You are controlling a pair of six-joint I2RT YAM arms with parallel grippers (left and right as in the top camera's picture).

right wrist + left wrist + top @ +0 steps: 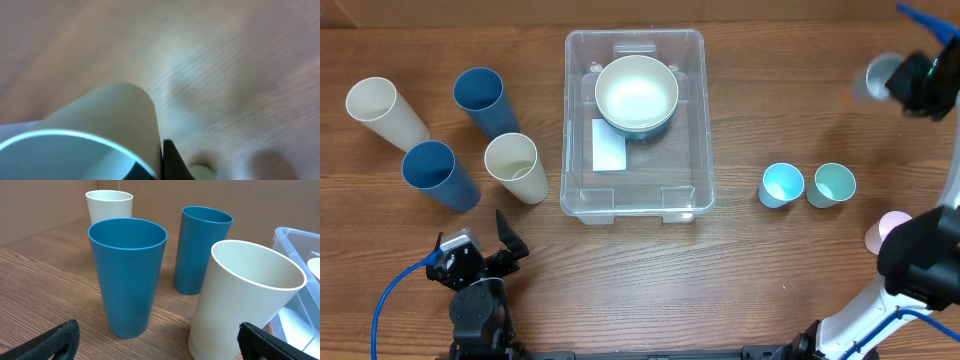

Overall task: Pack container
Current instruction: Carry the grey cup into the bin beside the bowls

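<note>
Far right, the right pincer (900, 78) grips a pale cup (875, 78). It is best carried level to the container (665, 170) mid-counter and lowered on the near side of the bowl (636, 92). The left pincer (472, 238) gapes wide, empty.

The left arm (478, 300) is sitting folded low at the near-left edge of the table, the left gripper (475, 238) pointing forward with its black padded fingers (56, 341) standing wide apart and nothing between them. The right arm (920, 262) is standing stretched toward the far-right corner, the right gripper (895, 78) showing blurred there and clamping a pale cup (873, 77) between its fingers
</note>
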